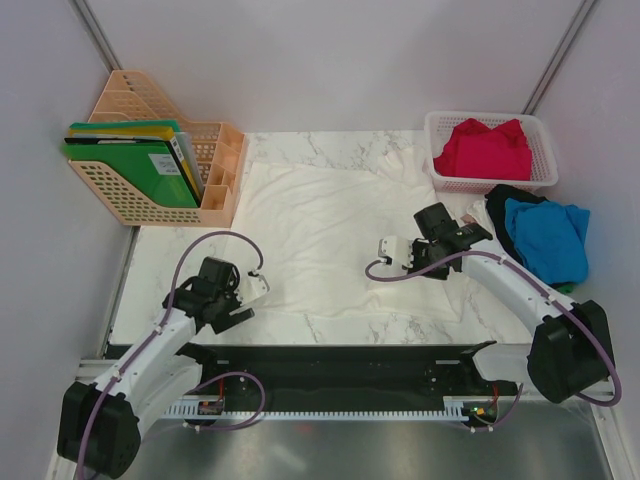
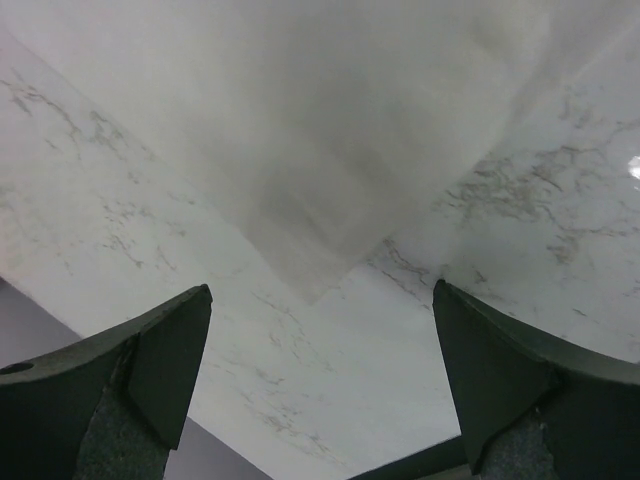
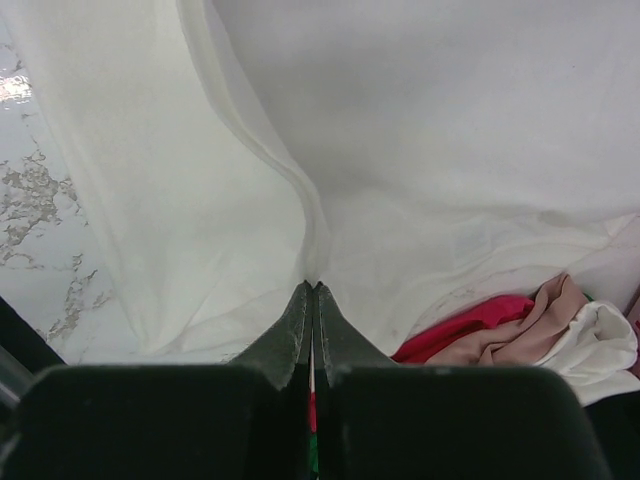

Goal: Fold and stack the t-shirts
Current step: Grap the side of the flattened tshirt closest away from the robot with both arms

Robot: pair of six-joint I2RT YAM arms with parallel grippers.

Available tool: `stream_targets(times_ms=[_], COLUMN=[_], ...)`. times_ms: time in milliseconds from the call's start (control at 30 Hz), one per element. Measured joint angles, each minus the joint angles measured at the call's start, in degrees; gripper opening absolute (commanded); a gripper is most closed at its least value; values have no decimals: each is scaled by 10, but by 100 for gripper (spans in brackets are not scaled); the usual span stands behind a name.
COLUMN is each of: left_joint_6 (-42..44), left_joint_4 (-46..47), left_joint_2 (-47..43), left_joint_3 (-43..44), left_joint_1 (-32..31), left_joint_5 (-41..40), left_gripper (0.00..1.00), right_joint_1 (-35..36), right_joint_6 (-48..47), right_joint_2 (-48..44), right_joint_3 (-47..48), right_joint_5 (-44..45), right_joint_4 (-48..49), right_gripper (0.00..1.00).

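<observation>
**Left arm nearest the loose corner**

The white t-shirt [image 1: 320, 215] lay spread mid-table between the arms. Its near-left corner [image 2: 325, 255] pointed straight at the left gripper [image 2: 320, 290], which hung released above it with nothing between. The right gripper [image 3: 313, 287] was clenched on a raised fold of the same shirt. The red t-shirt [image 1: 485, 148] in the basket [image 1: 440, 182], the blue t-shirt [image 1: 548, 238] and the file rack [image 1: 215, 205] lay well apart, blocking nothing

Lit brightly and evenly from overhead; faint soft shadows along folds of the white t-shirt [image 1: 320, 225]. Small glare patches on the marble surface [image 2: 560, 230] right of that shirt in the left wrist view. Hazy focus up close, jaws dark and blurred.
</observation>
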Motion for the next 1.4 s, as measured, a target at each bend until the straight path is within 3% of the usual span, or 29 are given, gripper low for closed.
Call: stream_targets(times_ms=[233,333,367,467,533,567,833,1100,1167,1400], left_joint_6=[49,59,61,68,72,75,82,72,64,36], left_joint_4=[118,158,166,184,191,194,193,118,82,55], left_joint_2=[5,18,25,51,62,67,64,-24,-64,-59], left_joint_3=[-37,-46,-47,-55,-60,-63,-75,-72,-46,29], left_joint_1=[0,0,0,0,0,0,0,-2,-7,-10], left_joint_5=[-69,-85,-90,-96,-95,-100,-102,-59,-44,-26], left_gripper=[98,88,72,48,37,3,2,2,2,2], right_joint_1=[0,0,0,0,0,0,0,0,0,0], right_joint_6=[3,4,5,5,5,5,5,5,7,9], right_joint_2=[3,3,3,4,4,4,13,14,14,14], right_joint_3=[0,0,0,0,0,1,3,7,10,11], right_joint_5=[-4,-4,-4,-4,-4,-4,-4,-4,-4,2], right_joint_4=[0,0,0,0,0,0,-1,-1,0,3], right_gripper=[0,0,0,0,0,0,0,0,0,0])
